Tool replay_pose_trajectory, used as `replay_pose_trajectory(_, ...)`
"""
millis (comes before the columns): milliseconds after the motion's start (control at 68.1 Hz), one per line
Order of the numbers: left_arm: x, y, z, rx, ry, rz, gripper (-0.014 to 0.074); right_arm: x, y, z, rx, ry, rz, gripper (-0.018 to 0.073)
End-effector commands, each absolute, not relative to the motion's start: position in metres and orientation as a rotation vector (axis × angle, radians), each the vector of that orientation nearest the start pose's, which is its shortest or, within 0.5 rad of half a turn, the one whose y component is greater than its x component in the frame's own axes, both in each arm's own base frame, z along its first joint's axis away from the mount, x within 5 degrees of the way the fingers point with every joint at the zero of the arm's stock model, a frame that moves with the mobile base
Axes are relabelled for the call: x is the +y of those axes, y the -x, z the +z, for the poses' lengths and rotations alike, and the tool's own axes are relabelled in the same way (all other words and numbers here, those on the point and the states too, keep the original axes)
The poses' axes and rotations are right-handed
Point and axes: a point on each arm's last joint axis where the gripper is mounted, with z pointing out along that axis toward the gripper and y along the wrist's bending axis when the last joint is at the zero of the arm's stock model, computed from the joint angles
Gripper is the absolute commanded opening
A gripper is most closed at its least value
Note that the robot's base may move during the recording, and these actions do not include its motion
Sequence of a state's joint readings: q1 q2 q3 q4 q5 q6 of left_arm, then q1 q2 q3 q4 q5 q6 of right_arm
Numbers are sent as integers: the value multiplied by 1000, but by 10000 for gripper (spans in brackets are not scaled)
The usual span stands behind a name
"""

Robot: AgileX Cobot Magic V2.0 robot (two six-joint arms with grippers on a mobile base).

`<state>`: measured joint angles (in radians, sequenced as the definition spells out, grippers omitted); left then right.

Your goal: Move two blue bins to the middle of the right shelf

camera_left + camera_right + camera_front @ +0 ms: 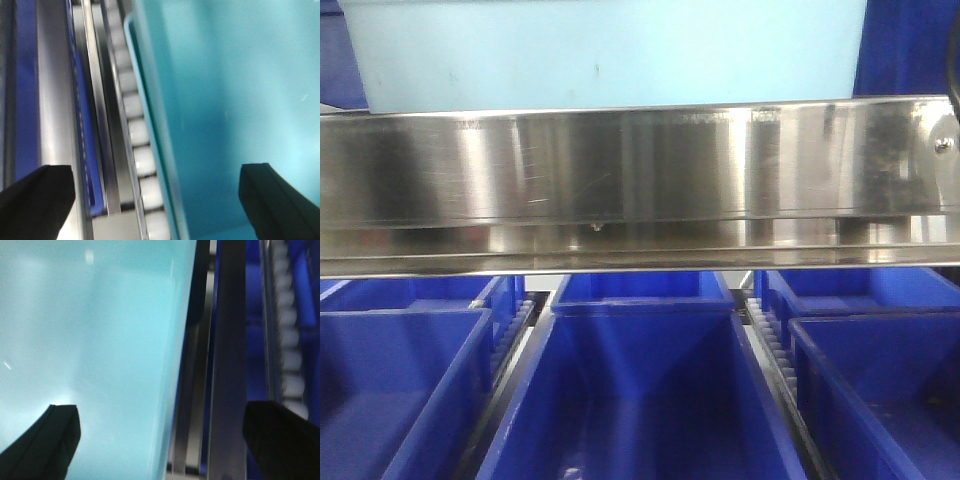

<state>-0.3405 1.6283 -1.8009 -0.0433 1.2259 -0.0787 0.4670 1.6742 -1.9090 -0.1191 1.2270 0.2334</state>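
Observation:
A light blue bin (600,50) stands on the shelf level above the steel rail, filling the top of the front view. My left gripper (152,172) is open, with its dark fingers (37,197) set on either side of this bin's left wall (150,130); one finger is inside the bin (230,100). My right gripper (161,410) is open too, straddling the same bin's right wall (180,365), with one finger over the bin's pale inside (90,340). Neither gripper shows in the front view. Dark blue bins (640,390) sit on the level below.
A wide steel shelf rail (640,180) crosses the front view. Below it, dark blue bins stand left (390,390) and right (880,380) of the centre one, parted by roller tracks (770,340). White rollers (137,132) run beside the light bin; more rollers (292,355) lie to its right.

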Motion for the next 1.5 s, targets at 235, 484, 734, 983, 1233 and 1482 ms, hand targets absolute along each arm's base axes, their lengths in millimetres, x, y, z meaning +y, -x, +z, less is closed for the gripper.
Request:
replay_pose_trajectory(235,-122,-327,369,2569,-321,-240,569,150,-325,371,2574,310,82,538)
replay_pose_trajectory(484,-124,-326,356,2590,-310,-274,492,155,-328,358,2562,312,130,443)
replay_pose_trajectory(734,-128,-325,356,2596,-294,-338,-48,157,-328,358,2554,304,168,-117)
replay_pose_trajectory(983,-131,-324,357,2599,-283,-382,-111,158,-327,358,2559,299,190,-155)
replay_pose_trajectory(1233,-129,-320,367,2567,-283,-389,-111,156,-323,371,2496,291,219,-155)
replay_pose_trajectory(1482,-126,-310,410,2432,-284,-415,-111,150,-309,422,2294,266,294,-155)
